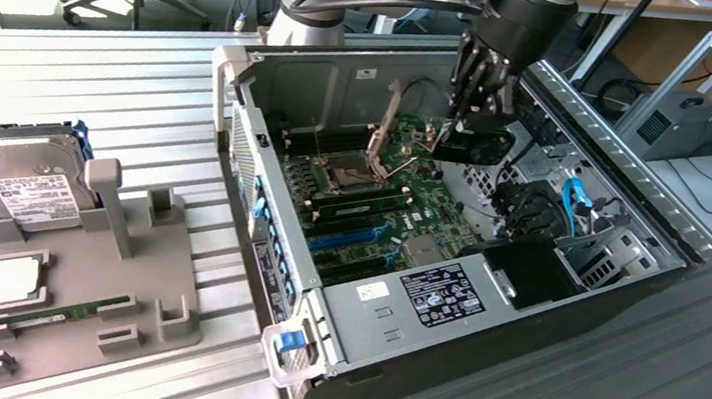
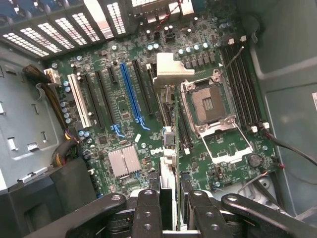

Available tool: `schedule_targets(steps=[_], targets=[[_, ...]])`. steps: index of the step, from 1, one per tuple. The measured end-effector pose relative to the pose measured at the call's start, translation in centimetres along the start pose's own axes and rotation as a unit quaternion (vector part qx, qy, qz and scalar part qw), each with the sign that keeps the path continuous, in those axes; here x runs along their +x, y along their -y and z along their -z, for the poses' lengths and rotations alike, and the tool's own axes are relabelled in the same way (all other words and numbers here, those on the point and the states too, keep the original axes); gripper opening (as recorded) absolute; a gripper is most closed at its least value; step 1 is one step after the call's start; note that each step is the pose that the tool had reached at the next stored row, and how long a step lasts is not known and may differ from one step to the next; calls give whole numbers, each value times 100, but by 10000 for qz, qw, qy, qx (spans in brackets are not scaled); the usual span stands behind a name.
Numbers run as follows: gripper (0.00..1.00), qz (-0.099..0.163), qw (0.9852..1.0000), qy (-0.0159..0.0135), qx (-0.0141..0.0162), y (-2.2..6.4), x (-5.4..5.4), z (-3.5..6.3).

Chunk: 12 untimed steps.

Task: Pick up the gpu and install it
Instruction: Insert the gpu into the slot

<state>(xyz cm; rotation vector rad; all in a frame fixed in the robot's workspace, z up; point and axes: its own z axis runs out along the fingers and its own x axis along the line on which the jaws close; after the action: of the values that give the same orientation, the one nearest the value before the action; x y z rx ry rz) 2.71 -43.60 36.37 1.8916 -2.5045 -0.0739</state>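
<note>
At the exterior view's upper centre, the gripper (image 1: 477,118) is clamped on the gpu (image 1: 473,144), held edge-on over the motherboard (image 1: 438,221) inside the open computer case (image 1: 378,308).

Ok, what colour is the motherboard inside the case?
The motherboard is green, seen best in the wrist view.
</note>
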Motion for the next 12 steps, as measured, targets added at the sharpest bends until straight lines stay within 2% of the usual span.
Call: schedule_targets(steps=[12], targets=[[27, 300, 9995, -11, -8, 0, 0, 0]])
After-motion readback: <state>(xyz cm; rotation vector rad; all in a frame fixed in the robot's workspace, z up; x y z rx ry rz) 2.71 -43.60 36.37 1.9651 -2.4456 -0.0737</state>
